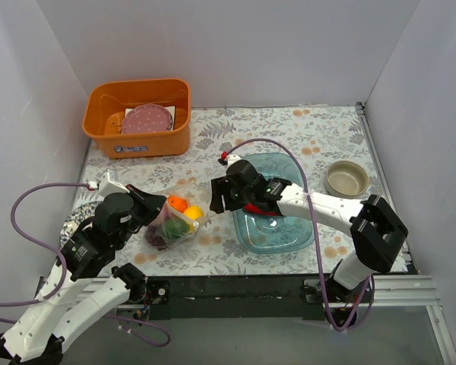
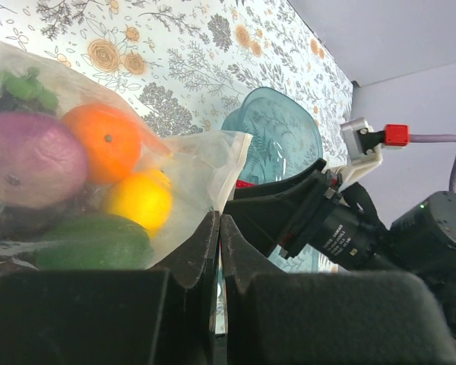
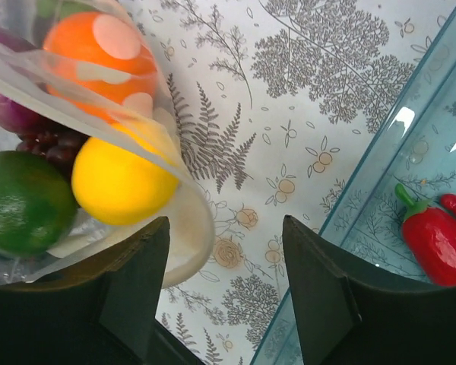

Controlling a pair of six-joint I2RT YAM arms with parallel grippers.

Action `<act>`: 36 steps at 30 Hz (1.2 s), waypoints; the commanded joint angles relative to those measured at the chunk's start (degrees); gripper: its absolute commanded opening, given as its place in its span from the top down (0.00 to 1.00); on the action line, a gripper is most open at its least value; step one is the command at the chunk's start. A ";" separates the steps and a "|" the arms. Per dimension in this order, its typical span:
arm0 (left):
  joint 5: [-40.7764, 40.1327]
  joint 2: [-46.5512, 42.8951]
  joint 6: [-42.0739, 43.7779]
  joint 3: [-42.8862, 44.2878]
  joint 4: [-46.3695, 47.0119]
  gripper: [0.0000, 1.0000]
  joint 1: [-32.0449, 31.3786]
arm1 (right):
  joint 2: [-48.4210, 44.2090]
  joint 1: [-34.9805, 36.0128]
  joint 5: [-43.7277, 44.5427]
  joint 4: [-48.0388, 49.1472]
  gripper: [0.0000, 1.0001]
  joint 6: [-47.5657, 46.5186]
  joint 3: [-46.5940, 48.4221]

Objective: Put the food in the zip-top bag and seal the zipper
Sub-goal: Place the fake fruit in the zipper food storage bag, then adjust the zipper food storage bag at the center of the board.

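Left claw (image 2: pixel 216 228) pinches bag (image 1: pixel 176 222) holding orange (image 1: pixel 177 204), lemon (image 1: pixel 193 213); chilies lie in tray (image 1: pixel 289 239); right claw (image 3: pixel 224 224) wide

Tally: seven pieces of food, six containers and dishes

One zip-top bag (image 1: pixel 184 230), one orange (image 1: pixel 177 203), one lemon (image 1: pixel 193 212), one green fruit (image 1: pixel 176 226), one purple piece (image 2: pixel 26 160), one grape bunch (image 3: pixel 53 148), two red chilies (image 3: pixel 433 239), one blue tray (image 1: pixel 289 239), one orange basket (image 1: pixel 137 141), one pink dotted plate (image 1: pixel 146 119), one patterned plate, one bowl (image 1: pixel 346 179).
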 commanded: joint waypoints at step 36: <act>-8.31 4.04 4.03 7.57 -5.80 0.97 -0.10 | 5.01 1.80 -15.02 -1.47 0.97 -2.62 17.23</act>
